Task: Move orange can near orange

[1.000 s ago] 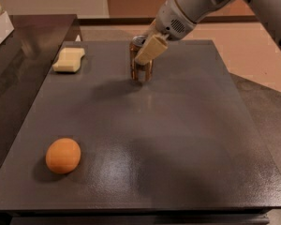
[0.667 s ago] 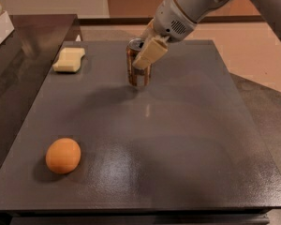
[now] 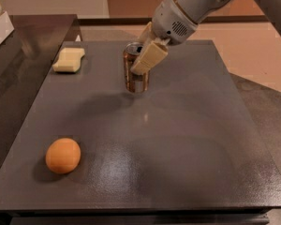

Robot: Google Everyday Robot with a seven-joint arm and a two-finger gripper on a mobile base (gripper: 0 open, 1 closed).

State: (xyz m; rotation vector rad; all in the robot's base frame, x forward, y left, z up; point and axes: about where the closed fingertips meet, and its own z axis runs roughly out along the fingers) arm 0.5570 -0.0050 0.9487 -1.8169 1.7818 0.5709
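Now: claw [image 3: 139, 59] clamped on the can [image 3: 136, 81], which hangs upright in it. Orange [image 3: 62, 155] lies well apart, nearer the camera. Carry level; set down just beside, without nudging.

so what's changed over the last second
The gripper, shut on the orange can, has carried it a little nearer the camera and leftward, toward the orange. The hold is unchanged. The orange and the sponge have not moved.
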